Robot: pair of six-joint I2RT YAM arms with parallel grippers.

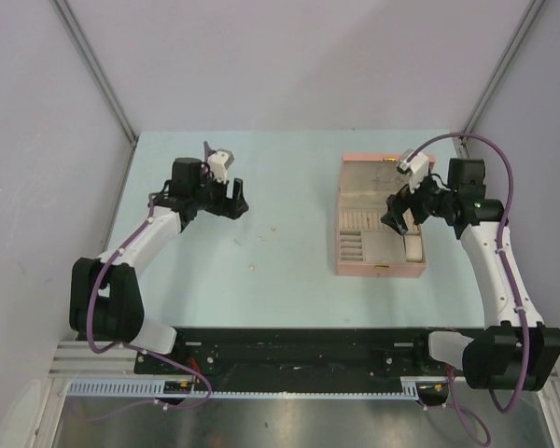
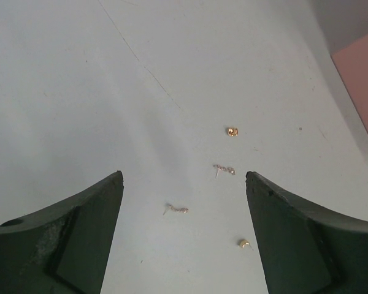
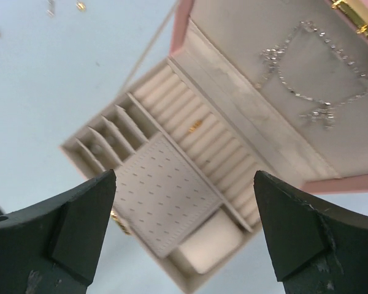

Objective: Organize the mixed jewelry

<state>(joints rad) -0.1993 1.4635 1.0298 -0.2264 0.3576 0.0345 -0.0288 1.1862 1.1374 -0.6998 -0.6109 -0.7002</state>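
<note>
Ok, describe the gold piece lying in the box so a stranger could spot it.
Start at the open pink box on the right of the table. Inside, find the strip of cream padded rolls; the gold piece sits between two rolls, the only gold speck among them.
</note>
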